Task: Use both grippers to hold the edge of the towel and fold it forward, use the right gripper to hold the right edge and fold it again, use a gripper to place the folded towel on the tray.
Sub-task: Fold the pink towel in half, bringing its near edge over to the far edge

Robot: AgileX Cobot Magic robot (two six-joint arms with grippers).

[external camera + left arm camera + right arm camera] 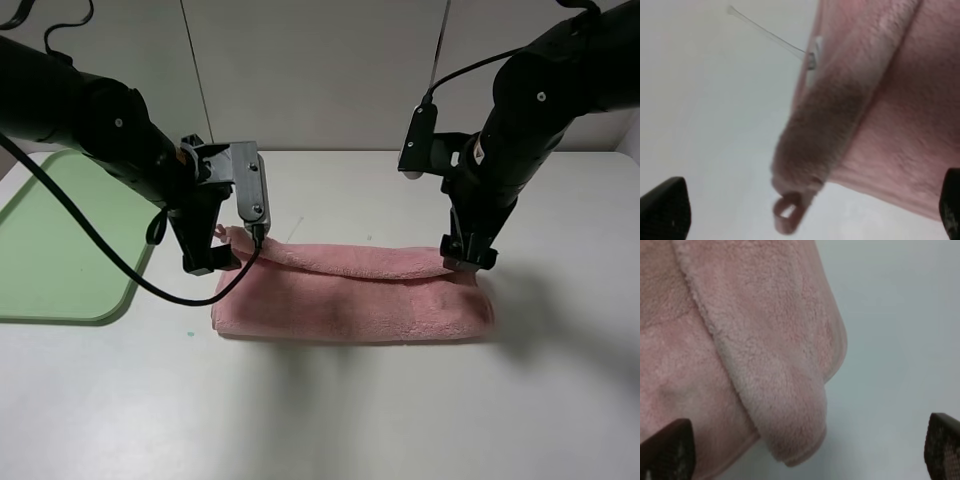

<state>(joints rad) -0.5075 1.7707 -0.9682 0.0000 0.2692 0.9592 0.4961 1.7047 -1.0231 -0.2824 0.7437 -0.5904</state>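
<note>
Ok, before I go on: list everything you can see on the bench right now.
towel: 1, pink, folded over once, lying mid-table
corner loop: 1, pink, at the towel's far left corner
tag: 1, white, on the towel's edge near that corner
tray: 1, light green, left side of the table, apart from the towel
table: 1, white, under everything
left gripper: 1, black, open, at the towel's far left corner
right gripper: 1, black, open, at the towel's far right corner
</note>
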